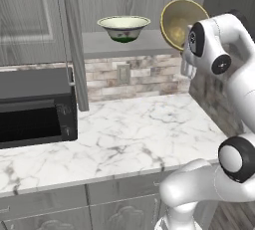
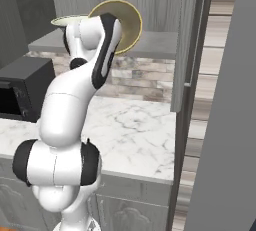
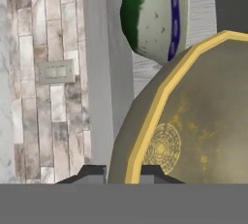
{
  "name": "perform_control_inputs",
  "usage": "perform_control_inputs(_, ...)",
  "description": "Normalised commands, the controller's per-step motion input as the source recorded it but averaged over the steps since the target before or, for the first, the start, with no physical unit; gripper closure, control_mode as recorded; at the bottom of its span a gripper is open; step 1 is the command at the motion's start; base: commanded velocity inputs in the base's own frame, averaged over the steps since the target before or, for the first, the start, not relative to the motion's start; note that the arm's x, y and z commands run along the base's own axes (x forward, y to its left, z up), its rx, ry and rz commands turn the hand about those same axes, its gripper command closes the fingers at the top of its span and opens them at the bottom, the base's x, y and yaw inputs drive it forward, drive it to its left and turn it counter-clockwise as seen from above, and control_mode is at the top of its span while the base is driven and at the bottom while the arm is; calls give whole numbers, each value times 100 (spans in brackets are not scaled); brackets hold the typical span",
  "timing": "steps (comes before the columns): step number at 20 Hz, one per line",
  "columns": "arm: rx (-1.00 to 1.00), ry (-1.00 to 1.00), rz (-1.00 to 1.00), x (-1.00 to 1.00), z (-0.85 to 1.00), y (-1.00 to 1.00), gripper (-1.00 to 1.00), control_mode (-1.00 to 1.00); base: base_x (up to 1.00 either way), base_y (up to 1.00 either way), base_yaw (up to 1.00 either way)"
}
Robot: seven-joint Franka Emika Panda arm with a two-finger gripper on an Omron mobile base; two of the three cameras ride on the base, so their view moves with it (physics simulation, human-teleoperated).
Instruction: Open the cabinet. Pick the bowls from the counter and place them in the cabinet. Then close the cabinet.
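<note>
At the far left of the left base view, the black microwave (image 1: pixel 35 107) sits on the white marble desk (image 1: pixel 144 134), its door facing forward. Just right of it, the left door (image 1: pixel 74 40) of the cabinet stands swung open, edge-on, with its slim bar handle (image 1: pixel 63 37) sticking out to the left. Behind, on the grey shelf (image 1: pixel 119 47) of the cabinet (image 1: pixel 129 5), the cream bowl (image 1: pixel 123 28) with the dark green pattern stands upright. Below the shelf, an outlet plate (image 1: pixel 122 73) is set in the stone-tile backsplash (image 1: pixel 144 77).

Further right, the tan-olive bowl (image 1: pixel 182 22) is tipped on edge, its hollow facing the camera, raised above the right end of the shelf and apart from the cream bowl. The hand (image 3: pixel 123 173) pinches its yellow rim: in the hand view the two dark fingertips (image 3: pixel 92 173) sit either side of that rim, nearly pressed together on it. The white arm (image 1: pixel 234 74) rises at the right edge

In the right base view, the cabinet's right door (image 2: pixel 187 45) hangs open at the right
</note>
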Motion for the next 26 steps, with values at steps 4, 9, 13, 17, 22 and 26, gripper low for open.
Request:
perform_control_inputs(4, 0, 25, 0, 0, 100, -45, 100, -100, 0, 0, 0)
perform_control_inputs(9, 0, 27, -2, 0, 95, -53, 100, -100, 0, 0, 0)
perform_control_inputs(13, 0, 54, 0, 4, 42, -32, 100, -100, 0, 0, 0)
perform_control_inputs(17, 0, 63, 0, 12, 56, -34, 100, -100, 0, 0, 0)
perform_control_inputs(22, 0, 58, 0, 0, 58, -45, 100, -100, 0, 0, 0)
perform_control_inputs(26, 0, 50, 0, 5, 69, -40, 100, -100, 0, 0, 0)
